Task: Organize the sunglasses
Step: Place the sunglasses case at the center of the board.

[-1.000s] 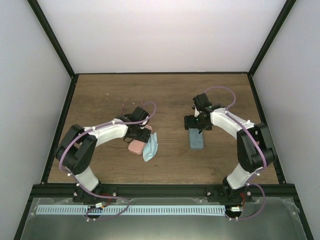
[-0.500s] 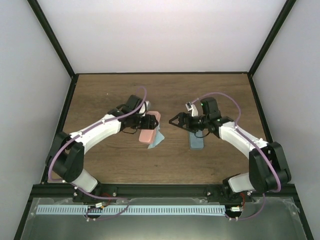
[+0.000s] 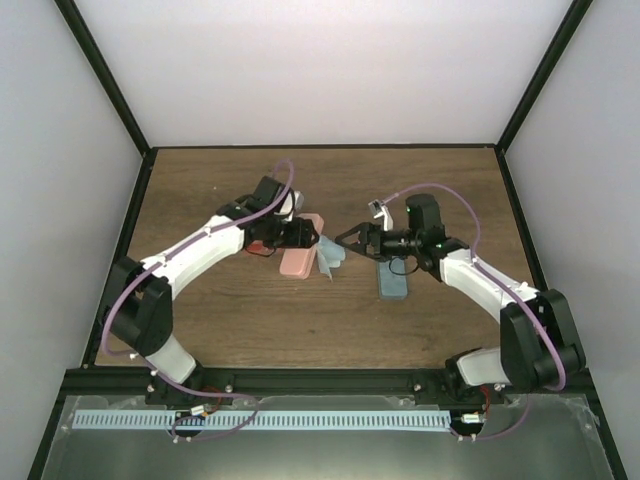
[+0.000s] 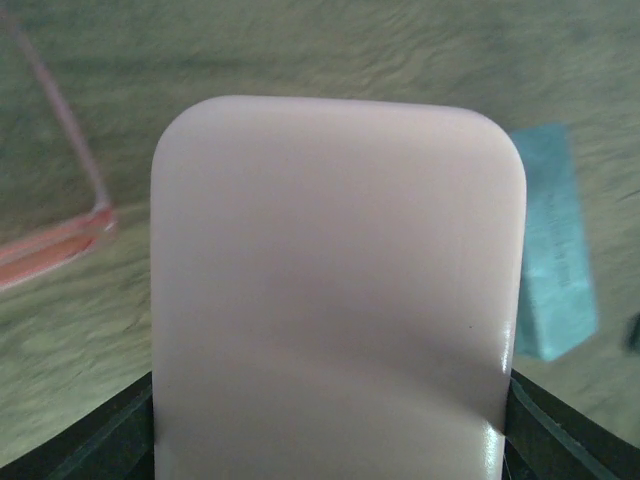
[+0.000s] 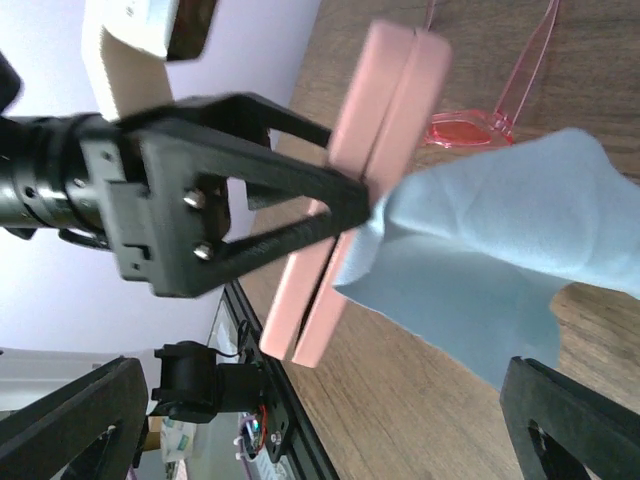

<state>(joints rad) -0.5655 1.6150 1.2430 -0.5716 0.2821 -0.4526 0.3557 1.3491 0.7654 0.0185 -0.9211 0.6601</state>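
- One pair of sunglasses [image 5: 470, 128] is all you can see. It lies with arms unfolded on the bare tabletop [image 3: 200, 320], left of the middle, just beside the left pincer on the side toward the left edge. It is in no case.
- Your left pincer [image 3: 300, 238] is clamped across the middle of the pink case [image 4: 335, 300]. It appears to hold the case clear of the wood near the tabletop's middle.
- In the right wrist view the case's two halves stand slightly apart along the seam, and the cloth [image 5: 490, 250] hangs at that seam. You cannot tell whether it is caught there or only draped.
- Your right pincer [image 3: 348, 240] is spread wide and empty. It faces the case and cloth from the right, close to them but gripping nothing.
- The grey case [image 3: 393, 283] lies shut on the tabletop, right of the middle. You cannot tell whether a pair is inside it, and no second pair shows anywhere.
- By these views, you are partway. The visible pair has yet to go into the pink case, the cloth needs sorting, and the case must be closed and set down.
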